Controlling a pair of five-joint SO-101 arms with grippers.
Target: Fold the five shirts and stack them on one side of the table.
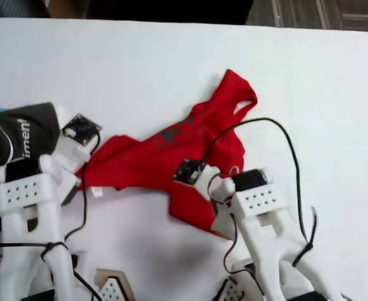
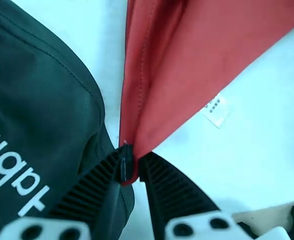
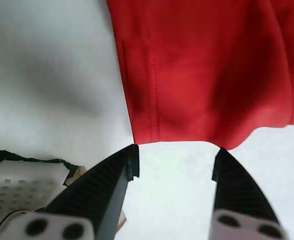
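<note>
Here, the red shirt (image 1: 147, 160) lies stretched diagonally.

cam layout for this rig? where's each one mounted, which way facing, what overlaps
High view: fixed above, looking down on the table; left arm, right arm at the bottom edge.
Left wrist view: on the left arm, looking along the left gripper, shut on the red shirt, black shirt beside.
Right wrist view: on the right arm, facing down past the open right gripper at the shirt's hem.
Shared: red shirt in all three.
</note>
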